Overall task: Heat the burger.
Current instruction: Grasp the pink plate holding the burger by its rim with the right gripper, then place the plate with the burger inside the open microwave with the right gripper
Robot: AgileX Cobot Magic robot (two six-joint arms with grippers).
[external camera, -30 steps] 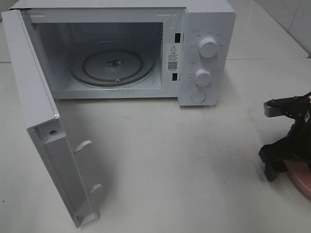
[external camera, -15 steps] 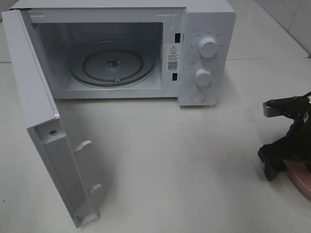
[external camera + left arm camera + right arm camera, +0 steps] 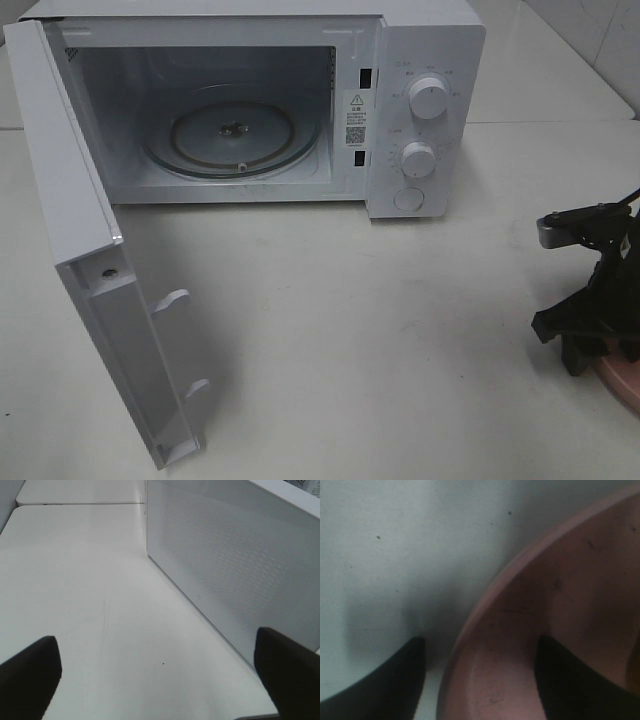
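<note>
Jaws on the right stand partly apart, straddling the pink plate's [image 3: 520,605] rim: one finger [image 3: 380,685] over the counter [image 3: 400,300], the other inside the plate, with no clear grip. The burger can't be placed; a brownish sliver [image 3: 637,660] past the inner finger is too little to tell. In the high view the right arm [image 3: 600,290] covers the plate, which the frame edge cuts off. Left jaws are wide open and empty, beside the perforated door [image 3: 235,565]. Farther off, well apart from the right jaws, is the microwave [image 3: 430,60], open, with its turntable [image 3: 232,135] bare.
</note>
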